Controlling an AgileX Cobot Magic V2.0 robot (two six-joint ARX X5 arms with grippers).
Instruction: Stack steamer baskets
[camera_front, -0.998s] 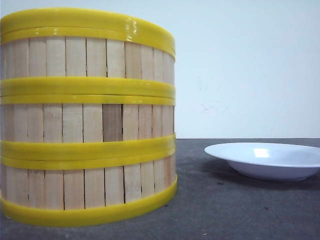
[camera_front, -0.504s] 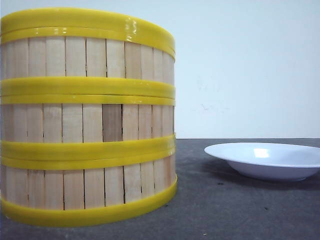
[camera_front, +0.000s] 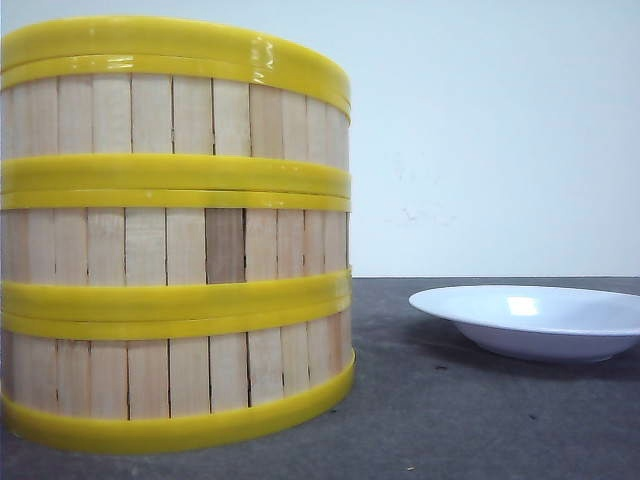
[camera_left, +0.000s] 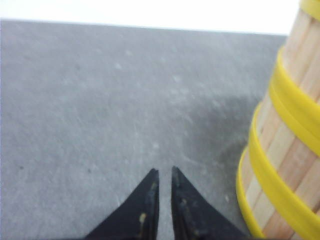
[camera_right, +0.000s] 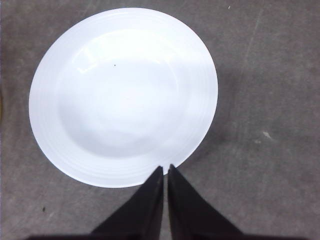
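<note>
- The steamer baskets (camera_front: 175, 235) are standing as one three-high column near the front edge of the bench (camera_front: 450, 420), toward its left side; rims are seating flush, walls upright.
- The left gripper (camera_left: 165, 182) is hovering over bare bench just beside the column's base, jaws nearly closed, gripping nothing.
- The right gripper (camera_right: 165, 172) is hanging above the near rim of the white dish (camera_right: 122, 95), jaws pressed together, holding nothing.
- The dish is resting farther back, toward the right edge, well apart from the column.
- Stacking is appearing complete.
- Risk: a sideways left-arm move is likely to strike the column and shift or topple it.
</note>
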